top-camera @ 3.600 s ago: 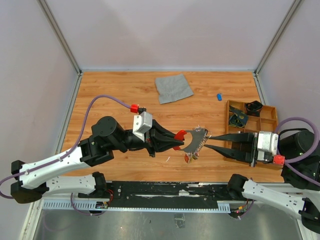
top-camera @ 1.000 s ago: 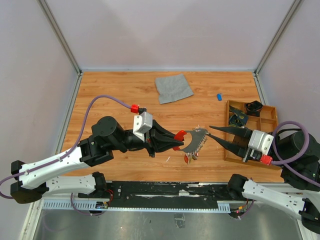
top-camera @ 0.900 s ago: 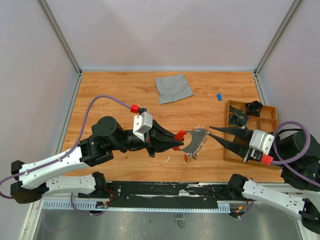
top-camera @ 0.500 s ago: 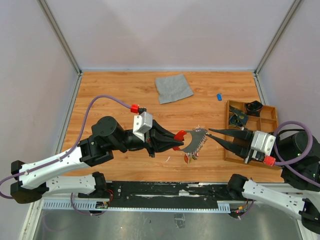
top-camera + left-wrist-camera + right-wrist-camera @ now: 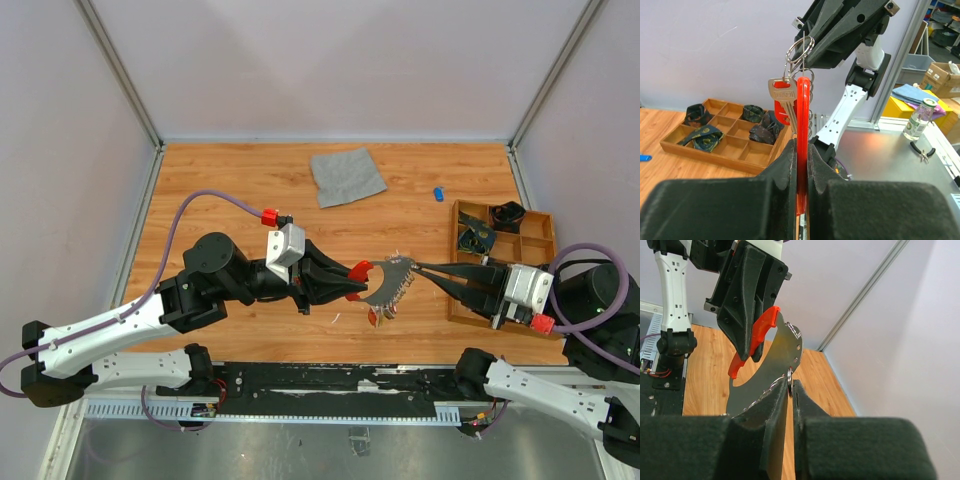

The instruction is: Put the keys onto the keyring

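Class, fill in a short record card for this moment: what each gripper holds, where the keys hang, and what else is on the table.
Left gripper: shut on the red handle of the grey crescent-shaped keyring, edge-on between its fingers
Right gripper: pinched on a thin silvery wire ring at the keyring's top end
Keys: silvery metal keys hanging beside the keyring
Table: grey cloth square, small blue item, wooden compartment tray
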Controlling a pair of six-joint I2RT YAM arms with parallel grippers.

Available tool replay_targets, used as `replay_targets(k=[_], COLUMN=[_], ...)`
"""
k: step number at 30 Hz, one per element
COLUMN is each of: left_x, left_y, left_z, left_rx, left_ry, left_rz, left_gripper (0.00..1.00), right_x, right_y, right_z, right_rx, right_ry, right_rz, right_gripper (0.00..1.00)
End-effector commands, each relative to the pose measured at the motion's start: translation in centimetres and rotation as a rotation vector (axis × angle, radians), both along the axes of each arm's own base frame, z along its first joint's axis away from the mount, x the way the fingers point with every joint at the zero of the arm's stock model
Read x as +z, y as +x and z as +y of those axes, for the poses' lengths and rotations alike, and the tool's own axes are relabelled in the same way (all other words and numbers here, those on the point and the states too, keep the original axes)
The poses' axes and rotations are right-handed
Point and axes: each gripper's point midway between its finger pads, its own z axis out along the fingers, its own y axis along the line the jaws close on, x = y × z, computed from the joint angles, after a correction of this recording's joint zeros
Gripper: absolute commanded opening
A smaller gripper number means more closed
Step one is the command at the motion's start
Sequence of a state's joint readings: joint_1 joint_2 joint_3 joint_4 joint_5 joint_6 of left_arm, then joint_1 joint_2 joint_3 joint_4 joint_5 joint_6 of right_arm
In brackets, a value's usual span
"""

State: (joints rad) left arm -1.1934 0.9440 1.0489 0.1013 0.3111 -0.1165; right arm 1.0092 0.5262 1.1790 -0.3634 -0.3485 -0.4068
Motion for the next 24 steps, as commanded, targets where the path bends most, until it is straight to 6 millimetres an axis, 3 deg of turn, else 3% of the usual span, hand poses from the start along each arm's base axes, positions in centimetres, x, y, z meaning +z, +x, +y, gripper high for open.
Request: replay_targets(k=[1,3,9,15,24], left_x=[2.6,2.6,2.3,1.5,0.9], left_y=[-0.3,-0.3,0.0,0.7,1.9], left_z=[0.9,0.8,0.7,-0.5,-0.8], left_rx=[0.002,0.001,0.016,0.022,0.074], left_ry=[-0.073,-0.073,-0.068,-0.029,-0.011], left_rz=[-0.03,-0.03,-0.006,0.034,0.045], left_gripper=[0.0,0.01,0.02,0.29,0.43], right_x=[0.6,0.8,0.5,-0.3,-1.0], right_y=[0.2,0.1,-0.5,-0.6,0.2], right_z=[-0.3,-0.5,-0.7,-0.7,-1.4], right_rx=[-0.017,-0.017,0.002,0.004,-0.061], right_ry=[0.034,0.041,-0.023,-0.114,-0.145], right_rz=[-0.005,-0.01,0.003,0.095,0.209], right_gripper=[0.05,0.01,0.0,0.0,0.0])
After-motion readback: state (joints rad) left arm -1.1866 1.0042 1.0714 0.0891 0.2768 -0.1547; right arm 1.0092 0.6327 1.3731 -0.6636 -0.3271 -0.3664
